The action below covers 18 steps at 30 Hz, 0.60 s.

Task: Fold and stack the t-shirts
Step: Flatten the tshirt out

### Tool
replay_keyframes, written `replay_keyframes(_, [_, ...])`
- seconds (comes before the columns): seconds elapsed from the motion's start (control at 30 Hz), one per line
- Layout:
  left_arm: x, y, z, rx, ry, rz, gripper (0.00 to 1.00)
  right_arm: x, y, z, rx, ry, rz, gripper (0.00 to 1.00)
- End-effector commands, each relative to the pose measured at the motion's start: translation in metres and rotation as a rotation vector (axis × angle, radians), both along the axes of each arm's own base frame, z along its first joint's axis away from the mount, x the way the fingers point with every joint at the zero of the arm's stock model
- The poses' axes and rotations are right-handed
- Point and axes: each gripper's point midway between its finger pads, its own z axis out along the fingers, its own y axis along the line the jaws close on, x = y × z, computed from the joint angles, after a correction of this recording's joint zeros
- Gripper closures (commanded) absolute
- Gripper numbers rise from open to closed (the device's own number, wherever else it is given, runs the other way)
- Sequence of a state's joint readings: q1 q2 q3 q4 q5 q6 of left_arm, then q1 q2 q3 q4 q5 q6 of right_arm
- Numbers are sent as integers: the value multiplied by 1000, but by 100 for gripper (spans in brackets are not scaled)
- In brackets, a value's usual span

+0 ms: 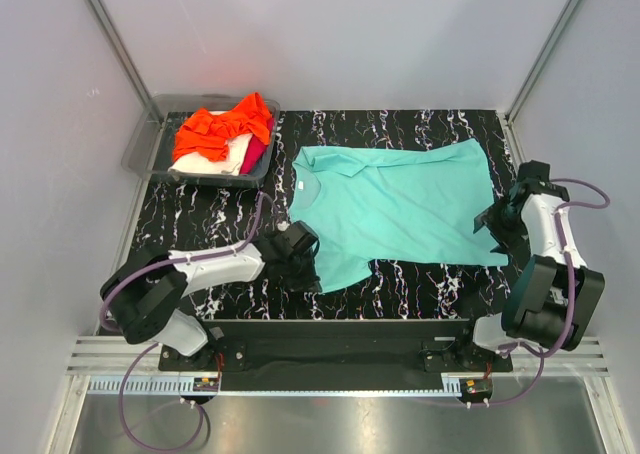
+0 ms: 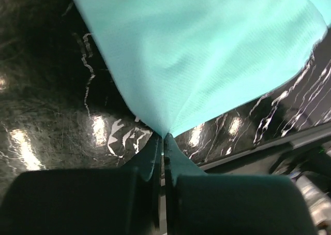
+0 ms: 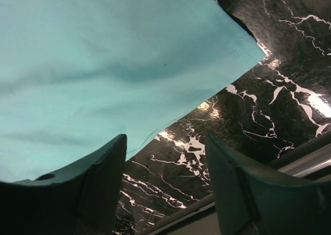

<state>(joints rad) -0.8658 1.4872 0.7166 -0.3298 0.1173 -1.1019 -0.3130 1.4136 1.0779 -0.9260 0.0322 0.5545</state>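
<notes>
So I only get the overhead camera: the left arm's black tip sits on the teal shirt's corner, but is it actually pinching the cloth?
Observer: Yes. The left wrist view shows the left end effector shut on a bunched corner of the turquoise t-shirt.
Operator: And the right arm's tip?
Observer: In the right wrist view the right end effector is open, gripping nothing.
Operator: Is any cloth between its fingers?
Observer: Barely. The hem reaches only one finger; the gap shows mostly the black marbled table.
</notes>
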Motion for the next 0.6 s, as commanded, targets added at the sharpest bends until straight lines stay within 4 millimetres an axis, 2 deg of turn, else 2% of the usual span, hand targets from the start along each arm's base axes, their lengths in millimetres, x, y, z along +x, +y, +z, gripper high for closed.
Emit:
replay_keyframes(0.0, [19, -18, 39, -43, -160, -155, 100, -10, -8, -9, 48, 18, -103, 35])
replay_keyframes(0.13, [19, -20, 57, -43, -236, -269, 100, -29, -20, -23, 71, 49, -200, 42])
replay_keyframes(0.27, [25, -12, 68, 17, -321, -378, 100, -44, -31, -31, 81, 63, -271, 42])
replay_keyframes(0.3, [27, -13, 72, 15, -341, -397, 100, -55, -39, -37, 89, 80, -320, 42])
replay_keyframes(0.4, [29, -17, 75, 15, -368, -456, 100, -60, -42, -49, 174, 64, -376, 38])
replay_keyframes(0.43, [28, -19, 75, 6, -372, -487, 100, -56, -41, -54, 205, 56, -370, 34])
replay_keyframes(0.57, [31, -29, 77, -15, -392, -552, 100, -48, -49, -58, 185, 32, -316, 29])
